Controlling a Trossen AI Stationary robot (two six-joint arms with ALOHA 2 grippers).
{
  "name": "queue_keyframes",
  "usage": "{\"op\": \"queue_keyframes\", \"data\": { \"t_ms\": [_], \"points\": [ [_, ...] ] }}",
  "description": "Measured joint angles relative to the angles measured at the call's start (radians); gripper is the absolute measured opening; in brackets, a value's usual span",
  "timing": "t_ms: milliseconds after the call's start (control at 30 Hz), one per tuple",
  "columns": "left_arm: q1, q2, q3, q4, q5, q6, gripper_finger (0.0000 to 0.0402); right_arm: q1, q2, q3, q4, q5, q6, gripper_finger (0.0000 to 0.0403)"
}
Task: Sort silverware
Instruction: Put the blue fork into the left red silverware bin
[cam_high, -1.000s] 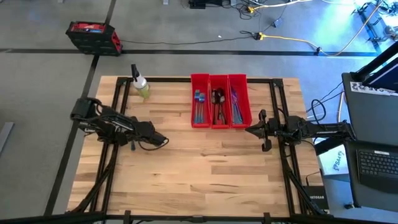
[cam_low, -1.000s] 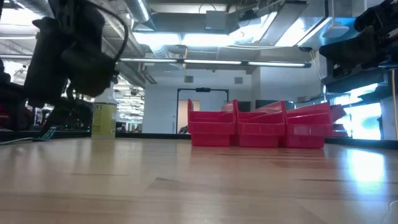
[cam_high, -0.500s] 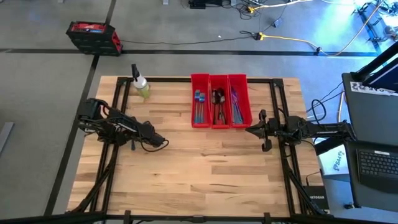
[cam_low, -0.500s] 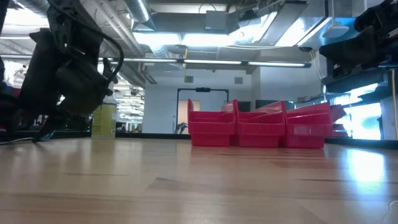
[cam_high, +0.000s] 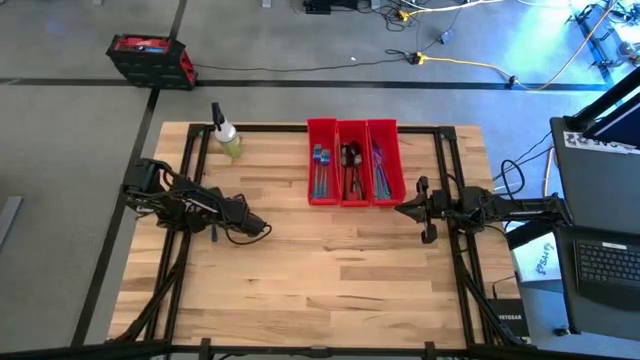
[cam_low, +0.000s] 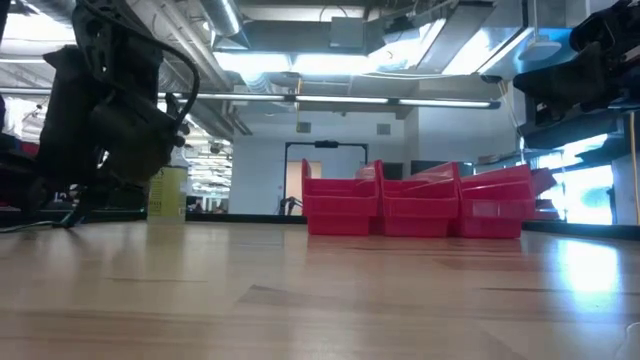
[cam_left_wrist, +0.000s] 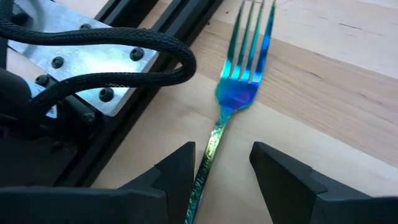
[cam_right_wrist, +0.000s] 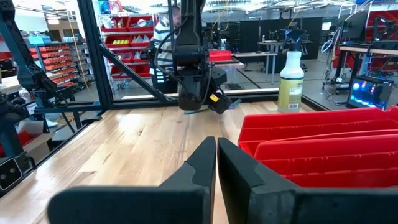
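Note:
An iridescent blue-teal fork (cam_left_wrist: 239, 87) lies flat on the wooden table beside the black frame rail (cam_left_wrist: 155, 62), near the table's left edge. My left gripper (cam_left_wrist: 222, 165) slants down over it and is open. One finger stands on each side of the fork's handle (cam_left_wrist: 211, 146), with a gap on the right side. More silverware (cam_high: 349, 165) lies in three red bins (cam_high: 352, 162) at the far middle. My right gripper (cam_right_wrist: 216, 149) is shut and level at the table's right side (cam_high: 402, 210), holding nothing.
A spray bottle of yellowish liquid (cam_high: 226, 135) stands at the far left corner. Black frame rails (cam_high: 190, 200) run along the table's left and right sides (cam_high: 452, 250). The left arm's base plate and cables (cam_left_wrist: 93, 68) lie close to the fork. Bare wood (cam_high: 330, 280) spreads across the middle and near side.
My left gripper has sunk a little toward the table. Its fingers keep the same gap.

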Motion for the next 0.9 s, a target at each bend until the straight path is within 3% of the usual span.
{"op": "queue_keyframes", "data": {
  "t_ms": [500, 900],
  "points": [
    [-0.021, -0.067, 0.103, 0.171, -0.028, 0.029, 0.0155, 0.0, 0.0, 0.0, 0.0, 0.0, 0.0, 0.0001],
    [-0.022, -0.069, 0.141, 0.216, -0.036, 0.214, 0.0155, 0.0, 0.0, 0.0, 0.0, 0.0, 0.0, 0.0001]
  ]
}}
